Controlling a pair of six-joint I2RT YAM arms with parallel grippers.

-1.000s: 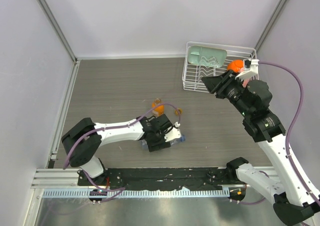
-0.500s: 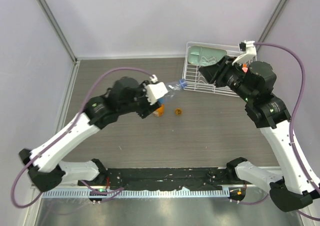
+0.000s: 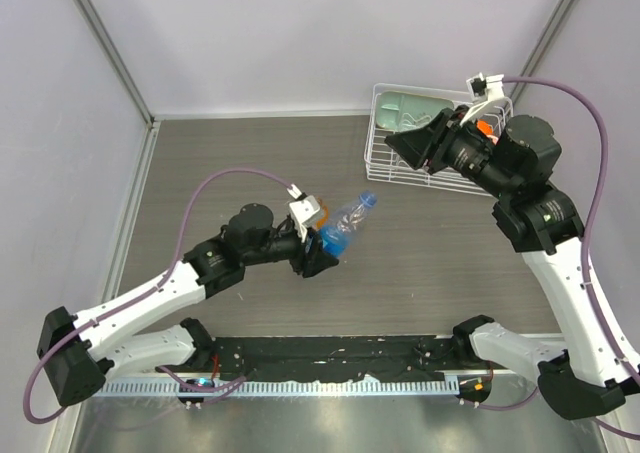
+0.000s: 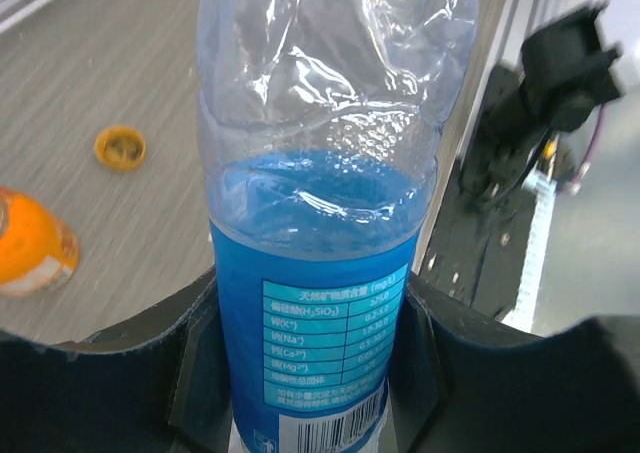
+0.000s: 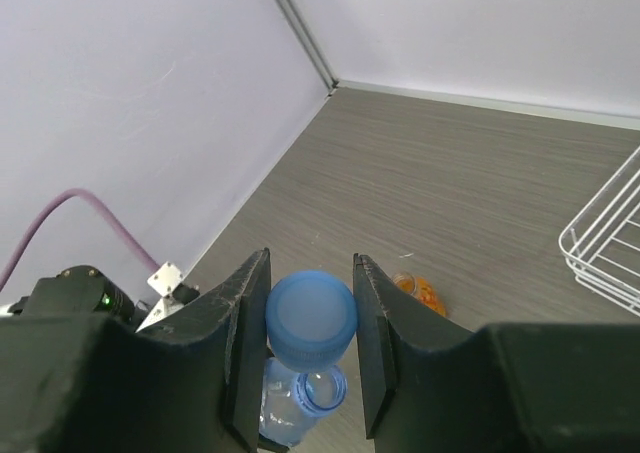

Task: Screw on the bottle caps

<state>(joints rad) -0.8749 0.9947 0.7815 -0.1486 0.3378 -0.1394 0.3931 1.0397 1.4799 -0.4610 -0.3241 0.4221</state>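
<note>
The blue cap (image 5: pixel 311 323) is being clamped in the right claw (image 5: pixel 310 283), which is being held aloft near the rack (image 3: pixel 369 148). The clear bottle (image 4: pixel 320 223) is being gripped around its labelled lower body by the left claw (image 4: pixel 310 373). It is being held off the surface (image 3: pixel 220 173) and tilted, with its long axis pointing up and right toward the right claw. From the right wrist, the open neck (image 5: pixel 318 391) is being seen just beyond the cap, nearly in line with it but apart. The cap is probably to be brought down along that axis, then turned. The orange bottle (image 5: pixel 430 295) and orange cap (image 5: pixel 404 283) are lying on the surface, just beside each other.
</note>
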